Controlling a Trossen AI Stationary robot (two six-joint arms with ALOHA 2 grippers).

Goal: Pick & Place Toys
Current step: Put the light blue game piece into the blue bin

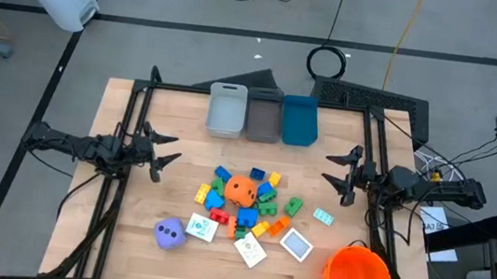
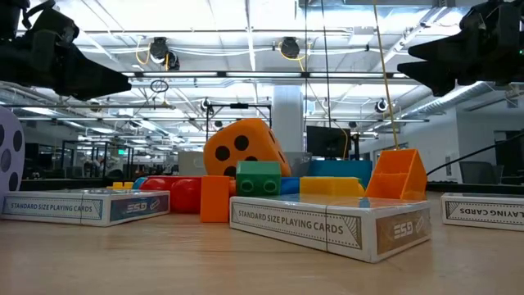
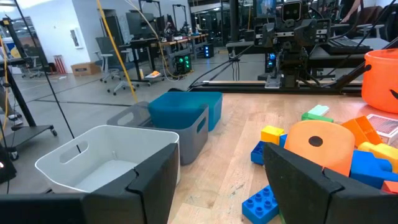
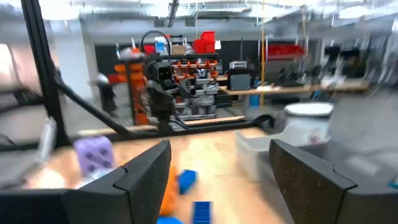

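Note:
The toys lie in a heap at the table's middle: an orange soft die (image 1: 241,190) amid blue, green, yellow and orange blocks (image 1: 265,196), white card packs (image 1: 251,250) near the front, and a purple die (image 1: 169,233) at the front left. My left gripper (image 1: 165,148) is open and empty above the table's left side. My right gripper (image 1: 337,172) is open and empty above the right side. The orange die also shows in the left wrist view (image 3: 318,147) and the low view (image 2: 241,146); the purple die shows in the right wrist view (image 4: 93,154).
Three bins stand in a row at the far edge: white (image 1: 226,110), grey (image 1: 263,116) and blue (image 1: 299,120). A big orange bucket (image 1: 358,277) stands at the front right corner. Bare wood lies between each gripper and the heap.

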